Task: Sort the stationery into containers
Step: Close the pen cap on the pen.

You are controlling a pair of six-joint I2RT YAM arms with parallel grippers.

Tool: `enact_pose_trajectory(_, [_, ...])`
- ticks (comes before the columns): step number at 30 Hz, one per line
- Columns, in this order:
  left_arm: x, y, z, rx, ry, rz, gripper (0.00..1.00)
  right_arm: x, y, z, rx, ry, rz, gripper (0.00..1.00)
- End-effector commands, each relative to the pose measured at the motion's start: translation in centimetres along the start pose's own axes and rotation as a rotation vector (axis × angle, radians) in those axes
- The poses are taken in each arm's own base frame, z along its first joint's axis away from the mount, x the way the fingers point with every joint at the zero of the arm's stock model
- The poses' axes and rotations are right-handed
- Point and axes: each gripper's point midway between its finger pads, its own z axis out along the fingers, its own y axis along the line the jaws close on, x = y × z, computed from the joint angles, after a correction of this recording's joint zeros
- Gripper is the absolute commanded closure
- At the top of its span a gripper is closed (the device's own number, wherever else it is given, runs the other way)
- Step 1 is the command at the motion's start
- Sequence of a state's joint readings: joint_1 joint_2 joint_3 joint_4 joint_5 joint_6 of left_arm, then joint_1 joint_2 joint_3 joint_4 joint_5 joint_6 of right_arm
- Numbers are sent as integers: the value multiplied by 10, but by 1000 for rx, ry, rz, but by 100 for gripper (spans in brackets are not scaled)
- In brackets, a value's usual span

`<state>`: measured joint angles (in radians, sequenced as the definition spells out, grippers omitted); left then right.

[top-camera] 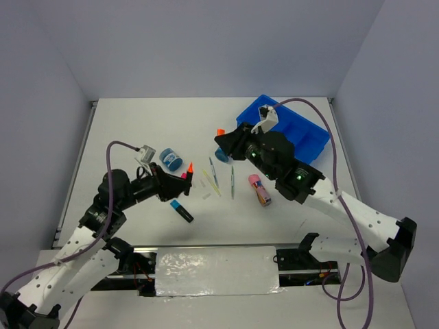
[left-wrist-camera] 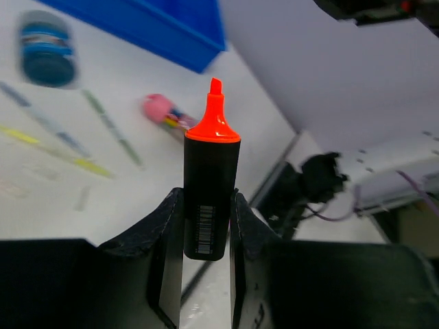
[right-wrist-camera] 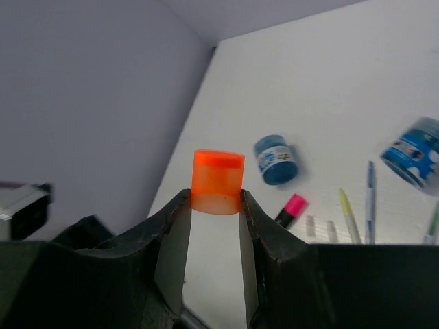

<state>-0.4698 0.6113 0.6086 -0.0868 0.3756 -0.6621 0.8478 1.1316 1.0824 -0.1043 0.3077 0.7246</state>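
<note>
My left gripper [top-camera: 182, 179] [left-wrist-camera: 209, 200] is shut on a black highlighter [left-wrist-camera: 211, 171] whose bare orange tip [top-camera: 190, 166] points up, uncapped. Held above the table in my right gripper [top-camera: 223, 140] [right-wrist-camera: 217, 199] is the orange cap [top-camera: 220, 131] [right-wrist-camera: 218, 181], with the jaws shut on it. A pink-capped highlighter [right-wrist-camera: 292, 207] lies near the left gripper. One with a blue cap [top-camera: 182, 210] lies nearer the front. Round blue tubs [top-camera: 171, 159] [right-wrist-camera: 276, 159] [right-wrist-camera: 415, 151], thin pens [top-camera: 212, 179] [top-camera: 233, 181] and a pink-gold cylinder [top-camera: 260, 190] [left-wrist-camera: 164, 113] lie mid-table. The blue tray [top-camera: 305, 133] [left-wrist-camera: 158, 24] sits at the back right.
Small white pieces [right-wrist-camera: 310, 225] lie beside the pens. Grey walls close in the table on three sides. The arms' bases and a foil-covered rail [top-camera: 216, 271] run along the near edge.
</note>
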Motion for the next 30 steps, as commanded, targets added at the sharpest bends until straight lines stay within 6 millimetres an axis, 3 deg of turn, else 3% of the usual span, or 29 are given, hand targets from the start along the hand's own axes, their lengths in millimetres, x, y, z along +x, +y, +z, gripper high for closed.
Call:
enact_pose_trajectory(1, [-27,-101,-26,516,-123,68,100,-34,75,-39,-360,-57,-43,73])
enact_pose_trajectory(6, [-22,-138,-47,722,-134,75,100,-40,132,-106,-764,-65,-93,73])
enact_pose_trajectory(8, [-23,-152,-53,791,-139,63,100,-41,145,-130,-867,-92,-112,74])
enact_pose_trajectory(12, [-28,-174,-64,902,-148,49,100,-36,154,-158,-1008,-115,-148,73])
enact_pose_trajectory(18, [-31,-198,-69,973,-164,32,100,-29,167,-184,-1132,-158,-154,73])
enact_pose_trajectory(26, [-21,-216,-60,1008,-158,-1,100,-24,177,-182,-1122,-195,-181,73])
enact_pose_trajectory(30, [-20,-212,-58,988,-187,5,100,-18,171,-182,-1114,-198,-164,73])
